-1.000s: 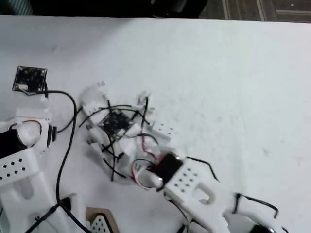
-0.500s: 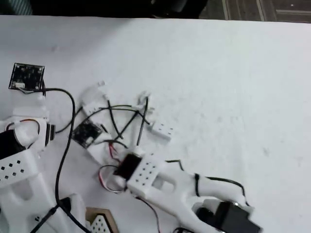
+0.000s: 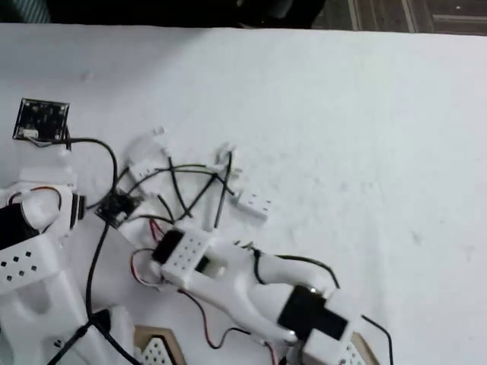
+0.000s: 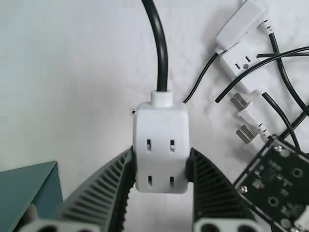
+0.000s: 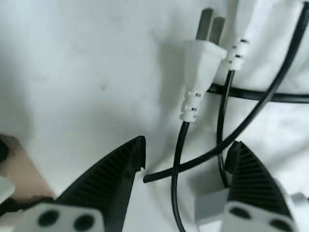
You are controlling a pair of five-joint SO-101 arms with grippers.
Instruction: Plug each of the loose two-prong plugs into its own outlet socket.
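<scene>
My left gripper [image 4: 161,159] is shut on a white outlet block [image 4: 161,140] with two pairs of slots; a thick black cord [image 4: 159,43] leaves its far end. Two more white outlet blocks [image 4: 241,67] lie close by, with two loose plugs' bare prongs [image 4: 240,104] beside them. My right gripper [image 5: 188,147] is open and hangs over thin black cords, just short of a white two-prong plug [image 5: 200,63] lying flat. In the high view the right arm [image 3: 228,274] stretches left across the cord tangle [image 3: 190,182], and another outlet block [image 3: 253,204] lies to its right.
The right arm's camera board [image 3: 116,205] sits close to the left arm [image 3: 30,228]. A teal box corner [image 4: 26,188] is beside my left gripper. A brown wooden base [image 3: 156,338] stands at the near edge. The white table [image 3: 365,137] is bare to the right and back.
The right arm has swung left across the table, carrying its camera board from over the tangle to beside the left arm. The left arm has hardly moved.
</scene>
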